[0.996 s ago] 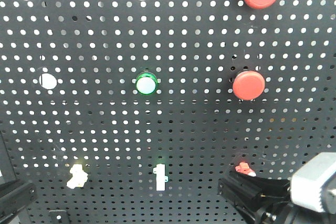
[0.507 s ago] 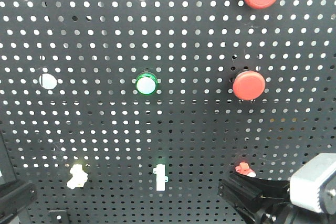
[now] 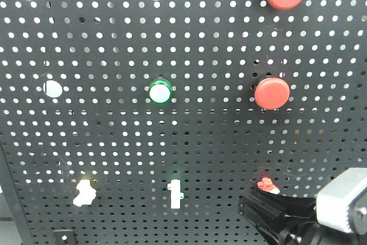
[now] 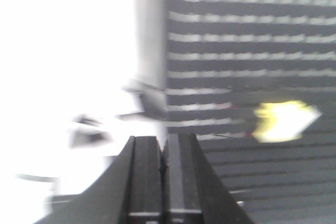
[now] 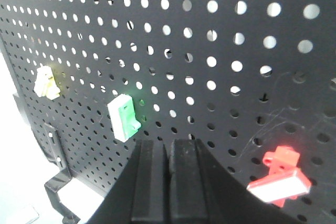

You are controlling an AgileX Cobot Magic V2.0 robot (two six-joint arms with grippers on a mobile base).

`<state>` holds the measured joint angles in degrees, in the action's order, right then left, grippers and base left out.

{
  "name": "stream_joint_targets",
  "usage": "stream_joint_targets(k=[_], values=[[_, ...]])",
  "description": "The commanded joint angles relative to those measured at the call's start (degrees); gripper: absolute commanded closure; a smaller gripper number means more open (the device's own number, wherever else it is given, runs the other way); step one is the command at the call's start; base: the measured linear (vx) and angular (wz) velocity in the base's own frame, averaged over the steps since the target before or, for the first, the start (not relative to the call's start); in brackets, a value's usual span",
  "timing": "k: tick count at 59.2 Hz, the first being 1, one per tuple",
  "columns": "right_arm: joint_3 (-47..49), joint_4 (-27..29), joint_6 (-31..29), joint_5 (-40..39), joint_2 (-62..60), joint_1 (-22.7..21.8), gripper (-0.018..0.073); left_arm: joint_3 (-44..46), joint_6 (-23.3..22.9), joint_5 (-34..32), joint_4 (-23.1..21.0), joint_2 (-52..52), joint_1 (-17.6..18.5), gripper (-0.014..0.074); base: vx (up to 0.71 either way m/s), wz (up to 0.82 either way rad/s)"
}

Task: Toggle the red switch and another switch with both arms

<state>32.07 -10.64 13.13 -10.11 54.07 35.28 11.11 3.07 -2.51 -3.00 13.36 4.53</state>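
The red switch (image 3: 265, 186) sits low on the right of the black pegboard (image 3: 206, 142), its white paddle angled down to the right. My right gripper (image 3: 248, 206) is just below and left of it, apart from it, jaws shut and empty. In the right wrist view the red switch (image 5: 281, 178) lies to the right of the shut right gripper (image 5: 170, 148). The pale yellow-cream switch (image 3: 84, 193) is low on the left. In the blurred left wrist view my left gripper (image 4: 164, 142) is shut, with the yellow switch (image 4: 283, 121) up to its right.
A slim white switch (image 3: 175, 193) stands between the two toggles and looks green-sided in the right wrist view (image 5: 124, 117). Two large red push buttons (image 3: 271, 93) and a green-ringed button (image 3: 160, 91) sit higher up. A black bracket (image 3: 63, 236) is at the bottom left.
The left gripper has dropped out of the front view at the bottom left corner. The right gripper stays still below the red switch.
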Motion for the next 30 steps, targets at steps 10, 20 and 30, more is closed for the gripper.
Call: stream_joint_targets(k=[10,20,30], values=[[1.8,-0.1,-0.5,-4.4,-0.7,0.0,0.0566,-13.5,-0.3,-4.5,1.8,-14.3,-3.2,0.0594,0.0,0.0],[1.8,-0.1,-0.5,-4.4,-0.5,0.0,0.0566,-13.4,-0.3,3.1,1.8,-14.3,-3.2,0.0594,0.0,0.0],[1.8,-0.1,-0.5,-4.4,-0.5,0.0,0.0566,-13.6,-0.3,2.5,1.8,-14.5,-3.2,0.0594,0.0,0.0]])
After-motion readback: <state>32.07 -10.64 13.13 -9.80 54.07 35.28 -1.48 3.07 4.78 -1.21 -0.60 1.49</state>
